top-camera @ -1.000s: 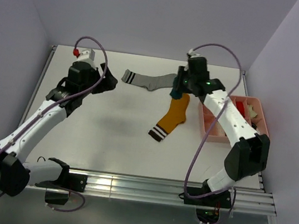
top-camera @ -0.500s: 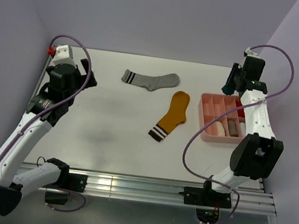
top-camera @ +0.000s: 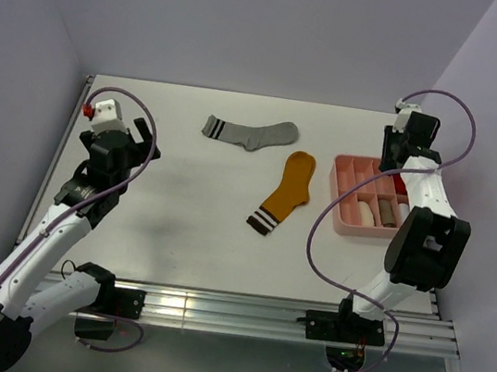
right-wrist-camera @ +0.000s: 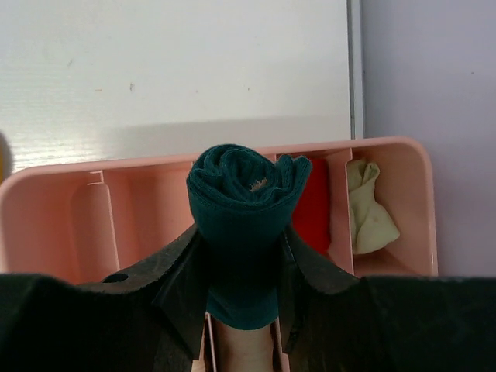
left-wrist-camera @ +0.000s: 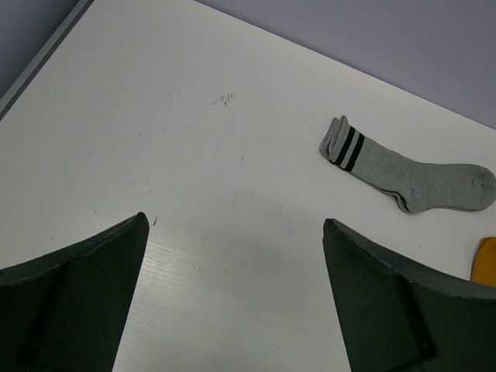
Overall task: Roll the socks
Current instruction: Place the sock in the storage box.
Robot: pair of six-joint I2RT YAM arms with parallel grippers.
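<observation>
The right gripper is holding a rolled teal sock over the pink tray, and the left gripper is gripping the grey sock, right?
Not quite. The left gripper is open and empty; the left wrist view shows the grey sock lying flat on the table, apart from it. The rest holds: the right gripper holds the rolled teal sock over the pink tray.

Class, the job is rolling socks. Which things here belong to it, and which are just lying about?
Job: teal sock, rolled; grey sock; orange sock; pink tray; red bundle; cream bundle.
Lying about: nothing.
</observation>
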